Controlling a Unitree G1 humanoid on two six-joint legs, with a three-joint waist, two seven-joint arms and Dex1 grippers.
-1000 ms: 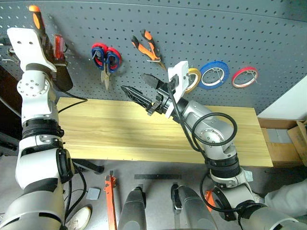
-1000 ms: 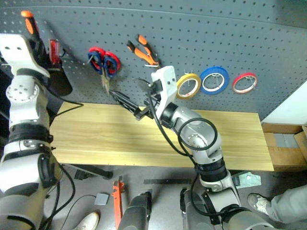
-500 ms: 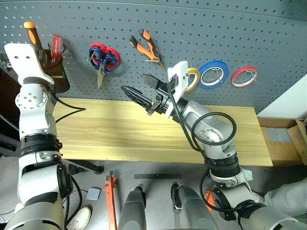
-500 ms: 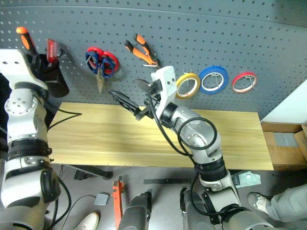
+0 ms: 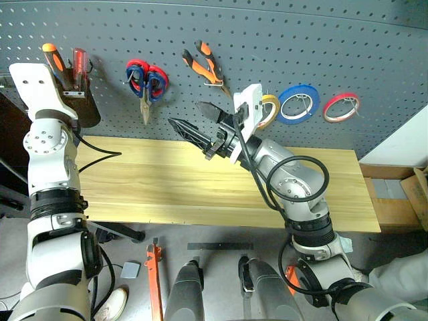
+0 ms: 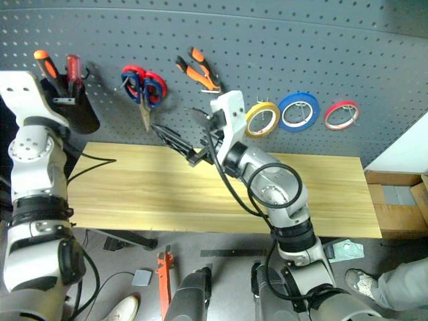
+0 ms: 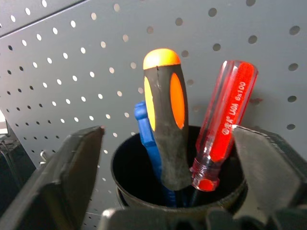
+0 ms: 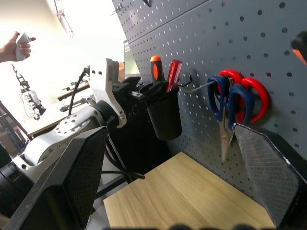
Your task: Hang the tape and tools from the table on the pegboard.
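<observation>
On the dark grey pegboard (image 5: 301, 40) a black cup (image 5: 85, 110) holds the orange-and-black screwdriver (image 7: 165, 115) upright beside a red screwdriver (image 7: 223, 124) and a blue one (image 7: 144, 129). My left gripper (image 7: 168, 133) stands open, one finger on each side of the cup, touching nothing. The blue-handled scissors (image 5: 155, 81) hang with red-handled ones on one hook. The pliers (image 5: 204, 63) hang to their right. The yellow tape (image 6: 262, 119) hangs partly behind my right wrist. Above the wooden table (image 5: 154, 194) my right gripper (image 5: 190, 117) is open and empty.
A blue ring (image 5: 299, 103) and a red ring (image 5: 341, 107) hang right of the tape. Cardboard boxes (image 5: 401, 200) stand past the table's right end. An orange tool (image 5: 154, 271) lies on the floor. A person's hand (image 8: 17, 45) shows far off.
The orange-and-black screwdriver has come down into the black cup with my left hand, and the left gripper has opened off it. The right arm has stayed still.
</observation>
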